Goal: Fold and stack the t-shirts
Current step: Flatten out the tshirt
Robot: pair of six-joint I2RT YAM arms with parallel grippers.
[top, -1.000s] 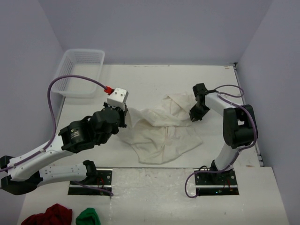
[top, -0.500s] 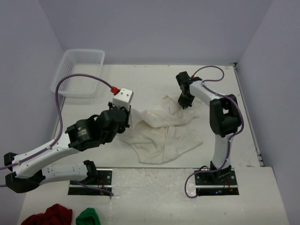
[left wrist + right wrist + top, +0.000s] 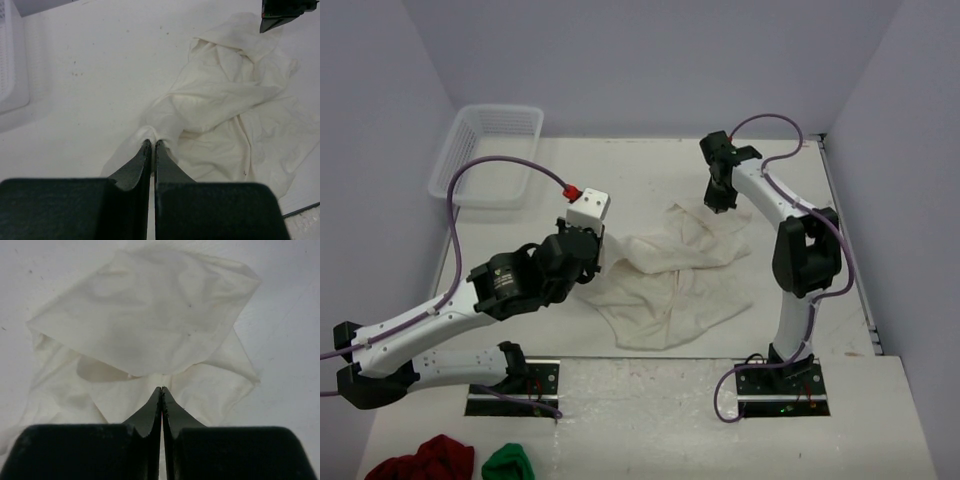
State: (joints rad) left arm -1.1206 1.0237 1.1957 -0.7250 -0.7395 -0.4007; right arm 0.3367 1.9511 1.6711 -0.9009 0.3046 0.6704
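One off-white t-shirt [image 3: 670,275] lies crumpled in the middle of the table; it also shows in the left wrist view [image 3: 235,105] and the right wrist view [image 3: 145,315]. My left gripper [image 3: 598,246] is shut on the t-shirt's left edge, and the cloth puckers at its tips [image 3: 151,142]. My right gripper [image 3: 718,198] is at the t-shirt's far right corner. Its jaws are pressed together [image 3: 161,389] over the cloth, and I see no cloth between them.
A clear plastic basket [image 3: 490,150] stands at the far left. A dark red cloth bundle [image 3: 420,460] and a small green cloth bundle [image 3: 508,463] lie at the near left, in front of the arm bases. White walls enclose the table.
My right gripper has moved from the t-shirt's right side to its far edge. My left arm has shifted slightly away and right with the cloth's edge.
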